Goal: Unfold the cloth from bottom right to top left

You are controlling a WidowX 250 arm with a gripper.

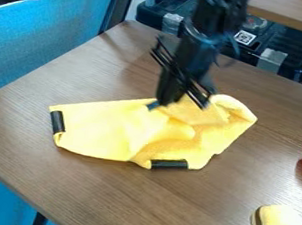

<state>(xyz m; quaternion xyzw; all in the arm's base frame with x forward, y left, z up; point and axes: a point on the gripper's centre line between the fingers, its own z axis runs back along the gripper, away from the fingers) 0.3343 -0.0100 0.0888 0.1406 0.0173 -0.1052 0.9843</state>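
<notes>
1. The yellow cloth (105,130) is spread, partly folded and creased, across the middle of the desk (72,192), with a bunched fold raised at its 2 o'clock end
2. The black pincer (173,102) is held over the cloth's 12 o'clock edge; how far it is opened, and whether any fabric is gripped, cannot be told
3. Light, limp handling is to be expected: nothing fragile, little slip, but easy bunching if the fabric is pushed
4. A dark strip is seen at 9 o'clock (57,121) and another at 5 o'clock (169,164); stiffer handling is likely there
5. A single upper layer is best pinched near a free edge, lifted low and drawn towards 10 or 11 o'clock, lest both layers be dragged
</notes>
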